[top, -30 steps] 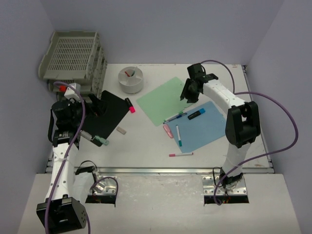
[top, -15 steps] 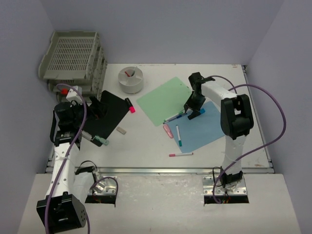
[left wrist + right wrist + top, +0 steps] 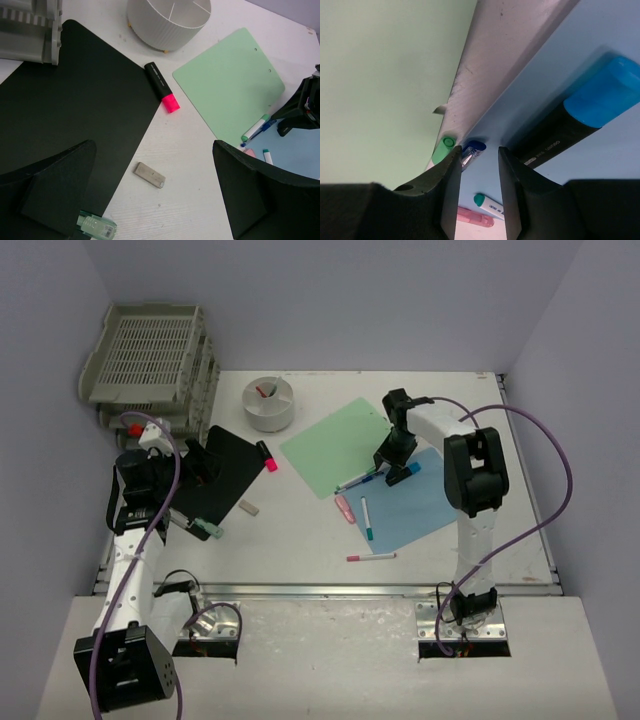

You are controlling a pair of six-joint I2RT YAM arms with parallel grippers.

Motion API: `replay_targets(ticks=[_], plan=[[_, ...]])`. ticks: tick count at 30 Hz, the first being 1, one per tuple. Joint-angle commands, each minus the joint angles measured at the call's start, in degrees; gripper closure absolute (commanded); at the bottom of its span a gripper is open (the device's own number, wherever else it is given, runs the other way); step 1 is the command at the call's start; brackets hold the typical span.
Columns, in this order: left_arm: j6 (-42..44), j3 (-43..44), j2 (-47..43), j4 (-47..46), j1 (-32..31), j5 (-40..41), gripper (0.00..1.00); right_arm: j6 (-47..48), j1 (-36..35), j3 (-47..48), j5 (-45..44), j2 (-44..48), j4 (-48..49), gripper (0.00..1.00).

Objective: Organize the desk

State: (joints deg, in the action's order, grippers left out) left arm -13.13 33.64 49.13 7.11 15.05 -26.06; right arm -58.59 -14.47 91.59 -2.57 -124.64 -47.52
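- The desk [image 3: 300,535] is a white tabletop filling the middle of the top view. A metal rail [image 3: 320,590] runs along its near edge, where my two bases are bolted.
- Plain pale walls [image 3: 340,300] close it in at the back and on both sides.
- Grey slatted trays [image 3: 150,355] are stacked at the far left corner, and a round white pot [image 3: 269,403] stands near them.
- A black sheet [image 3: 228,465], a green sheet [image 3: 335,445] and a blue sheet [image 3: 420,505] lie flat on the white surface, with pens scattered on and around the blue one.
- My left gripper [image 3: 154,145] hangs over the edge of the black sheet, its fingers spread wide with nothing between them.
- My right gripper [image 3: 479,152] is low over the blue sheet, its fingers a narrow gap apart and empty. A blue-capped highlighter [image 3: 580,117] lies just beside one finger.
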Motion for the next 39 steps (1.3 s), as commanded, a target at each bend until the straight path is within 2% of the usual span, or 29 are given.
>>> replay_targets(ticks=[1,9,18,20,24,28,32,39], plan=[[0.56,-0.65,0.21,-3.54,0.13,0.25,0.0,-1.76,0.14,1.19,-1.3,-0.52,-0.68,0.65],[0.47,-0.23,0.81,-3.96,0.14,0.51,0.0,-1.56,0.14,0.51,-1.12,-1.92,-0.32,0.71],[0.99,0.37,0.97,-3.34,0.16,1.1,0.0,-1.79,0.14,0.33,0.38,-2.35,0.41,0.98],[0.91,0.37,0.97,-3.42,0.16,1.18,0.0,-2.12,0.14,-0.24,1.12,-1.53,0.49,1.0],[0.82,0.73,0.87,-2.89,0.15,1.28,0.0,-2.94,0.26,-0.62,2.52,0.13,0.93,1.0],[0.88,1.5,-0.06,-1.65,0.12,1.54,0.0,-2.43,0.72,1.09,9.69,3.1,3.87,1.0],[1.0,1.93,-1.7,-0.76,0.07,1.43,0.0,-0.76,0.73,5.07,13.3,6.27,8.13,1.0],[0.39,3.01,-2.72,1.23,0.15,1.01,0.0,7.09,-0.63,16.92,10.02,7.76,17.15,1.0]])
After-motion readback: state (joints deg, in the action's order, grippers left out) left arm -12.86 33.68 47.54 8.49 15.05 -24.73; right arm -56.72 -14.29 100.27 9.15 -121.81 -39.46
